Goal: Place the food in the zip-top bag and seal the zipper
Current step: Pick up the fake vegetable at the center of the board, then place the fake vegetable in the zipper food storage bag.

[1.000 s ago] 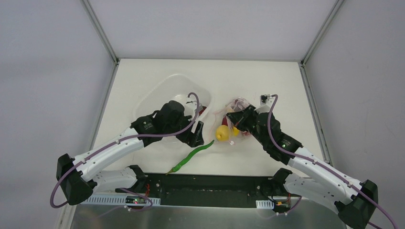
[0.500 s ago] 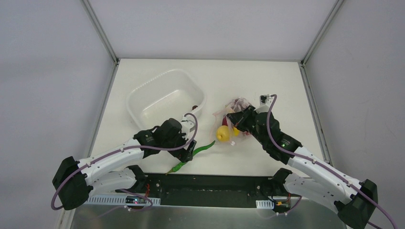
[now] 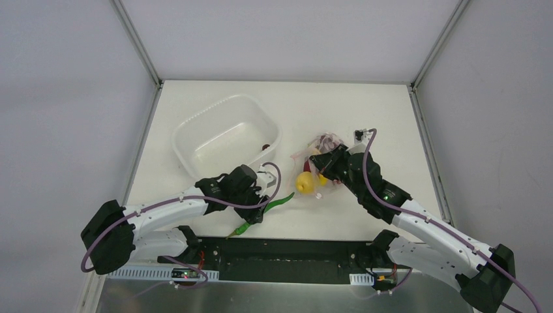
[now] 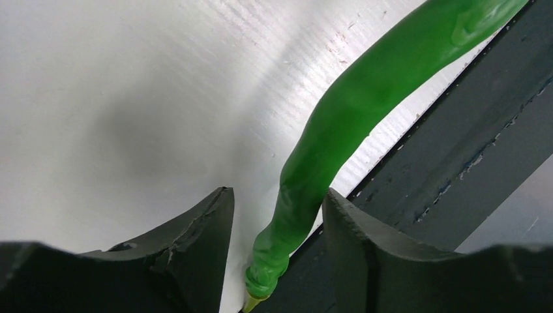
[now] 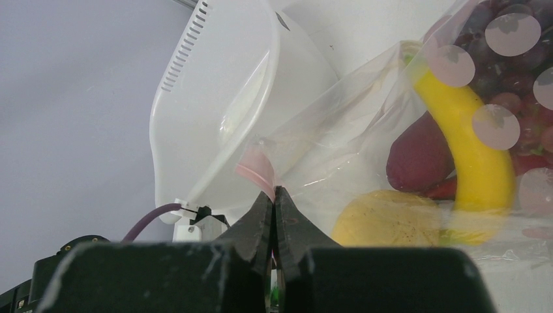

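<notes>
The green chili (image 3: pixel 266 210) lies near the table's front edge, its stem end between the fingers of my open left gripper (image 4: pixel 277 202), which straddles it (image 4: pixel 352 111). My right gripper (image 5: pixel 274 195) is shut on the pink-red zipper strip (image 5: pixel 255 171) of the clear zip-top bag (image 3: pixel 321 151), holding the mouth edge up. Inside the bag I see the yellow banana (image 5: pixel 473 153), the round yellow fruit (image 5: pixel 385 218), the dark red grape bunch (image 5: pixel 515 72) and part of the red chili (image 5: pixel 443 189).
The white translucent tub (image 3: pixel 225 134) stands at the back left and fills the left of the right wrist view (image 5: pixel 215 111). The dark metal rail (image 4: pixel 469 163) runs along the table's front edge just beside the chili.
My left arm has pulled back from the tub towards the front edge and come down over the green chili. The right gripper and the bag have held still.
</notes>
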You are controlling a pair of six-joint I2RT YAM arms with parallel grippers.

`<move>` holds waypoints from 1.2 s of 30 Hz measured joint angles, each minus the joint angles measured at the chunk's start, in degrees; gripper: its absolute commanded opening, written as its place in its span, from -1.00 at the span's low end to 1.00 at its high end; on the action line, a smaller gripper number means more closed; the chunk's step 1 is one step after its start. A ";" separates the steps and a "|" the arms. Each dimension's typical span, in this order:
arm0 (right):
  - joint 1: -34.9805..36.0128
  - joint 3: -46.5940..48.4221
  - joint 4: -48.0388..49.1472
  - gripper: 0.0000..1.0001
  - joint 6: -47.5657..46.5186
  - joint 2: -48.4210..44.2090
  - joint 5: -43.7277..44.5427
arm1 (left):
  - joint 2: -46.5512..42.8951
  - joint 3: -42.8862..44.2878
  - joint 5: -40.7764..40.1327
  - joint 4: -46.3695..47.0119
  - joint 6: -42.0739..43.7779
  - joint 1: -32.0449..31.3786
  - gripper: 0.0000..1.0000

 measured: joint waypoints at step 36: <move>-0.37 0.00 0.96 -0.99 -3.56 -2.89 -2.49 | 16.09 29.11 16.31 -17.99 -10.78 -0.96 -1.00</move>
